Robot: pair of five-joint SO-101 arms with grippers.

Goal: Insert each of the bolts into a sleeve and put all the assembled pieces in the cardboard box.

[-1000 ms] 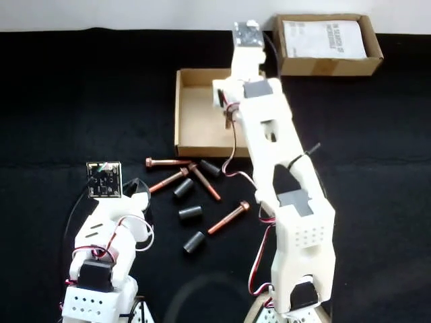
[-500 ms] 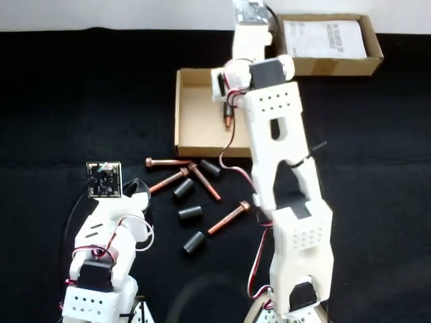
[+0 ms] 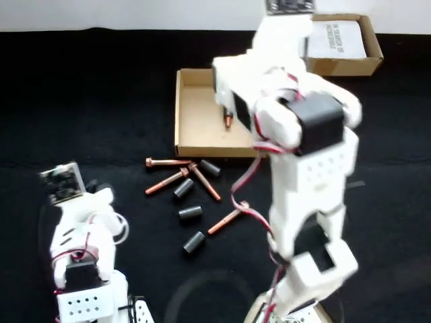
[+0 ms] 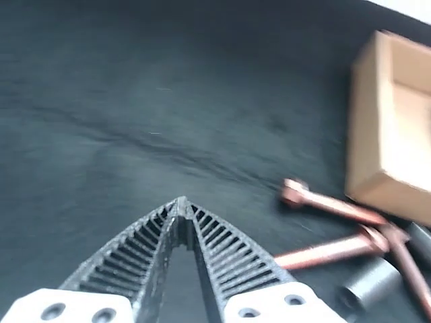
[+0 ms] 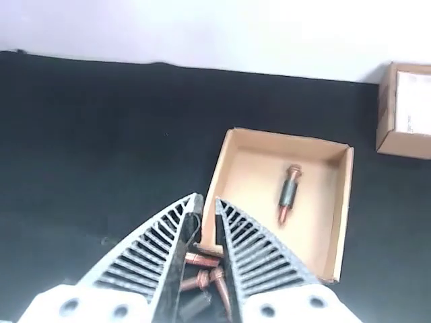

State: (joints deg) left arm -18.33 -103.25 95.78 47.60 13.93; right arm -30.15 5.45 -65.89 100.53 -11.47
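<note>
Beside the cardboard box (image 3: 195,128), near wall: four bolts (image 3: 167,162) and four sleeves (image 3: 190,214) loose; one assembled piece (image 5: 289,193) lies inside the box.
High view: the loose parts lie scattered on the bench (image 3: 101,101) between the arms, and the bolt closest to the box runs along its wall. Left wrist view: left gripper (image 4: 182,208) pinched together, empty; bolts ahead toward the box, long axes crosswise to its pointing. Right wrist view: right gripper (image 5: 207,202) barely parted, empty, high above the heap. Judgement: the left arm sits lower and nearer, so it is better placed for the next bolt.
</note>
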